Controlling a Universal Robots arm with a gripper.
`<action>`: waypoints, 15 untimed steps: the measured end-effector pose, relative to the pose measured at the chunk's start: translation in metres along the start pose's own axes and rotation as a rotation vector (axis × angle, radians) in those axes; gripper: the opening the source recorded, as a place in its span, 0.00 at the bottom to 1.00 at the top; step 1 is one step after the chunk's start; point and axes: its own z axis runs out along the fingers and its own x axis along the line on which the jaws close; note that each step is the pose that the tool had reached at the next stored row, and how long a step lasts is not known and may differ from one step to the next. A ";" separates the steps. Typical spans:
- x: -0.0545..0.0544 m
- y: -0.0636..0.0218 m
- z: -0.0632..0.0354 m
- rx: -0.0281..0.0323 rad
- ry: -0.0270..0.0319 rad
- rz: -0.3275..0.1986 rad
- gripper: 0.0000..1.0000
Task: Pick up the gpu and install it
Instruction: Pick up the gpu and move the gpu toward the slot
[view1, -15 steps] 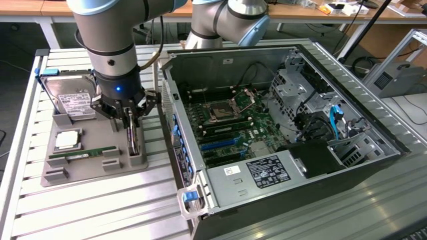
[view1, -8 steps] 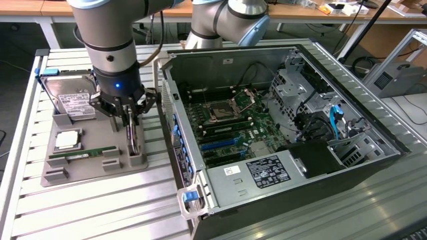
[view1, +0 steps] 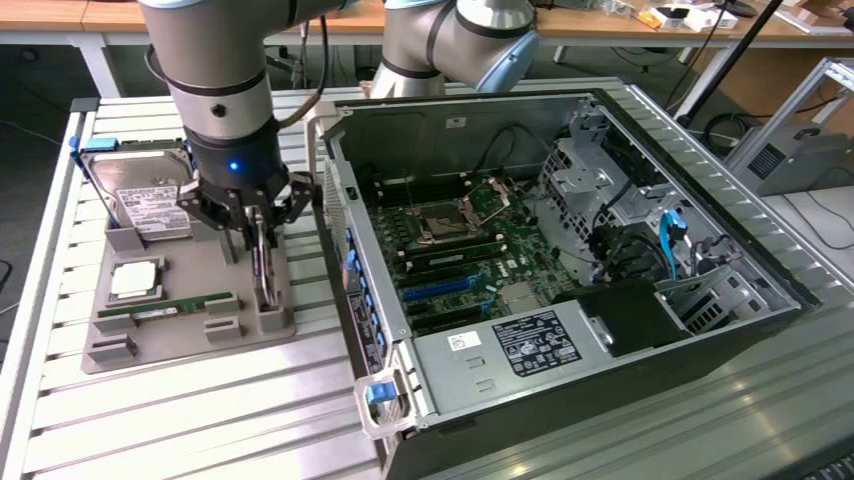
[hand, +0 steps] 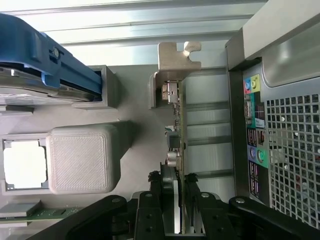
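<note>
First, exterior view: arm drops straight down over a grey tray (view1: 174, 340) on the slatted metal surface (view1: 200, 410). The end effector (view1: 258, 250) has its fingers drawn in on the gpu (view1: 274, 290), which stands edge-on along the tray's edge toward the exterior view's right. A narrow strip of bare surface separates that edge from the wall of the open computer case (view1: 447, 375). The hard drive (view1: 147, 200) and memory stick (view1: 167, 308) lie on the tray's other side, apart from the arm.

Wrist view: the gpu (hand: 179, 125) runs as a thin strip into the end effector (hand: 174, 177); a finger sits tight on either face, with no gap visible. The card's silvery bracket (hand: 174, 60) is at its far end. The tray (hand: 135, 100) is on one side and the case's ported rear panel (hand: 255, 125) is close on the other.
</note>
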 end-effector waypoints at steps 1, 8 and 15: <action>0.000 0.0000 -0.0006 0.0000 0.0000 0.000 0.30; 0.000 0.0002 -0.0067 0.0000 0.0000 0.000 0.30; 0.000 0.0004 -0.0128 0.0000 0.0000 0.000 0.30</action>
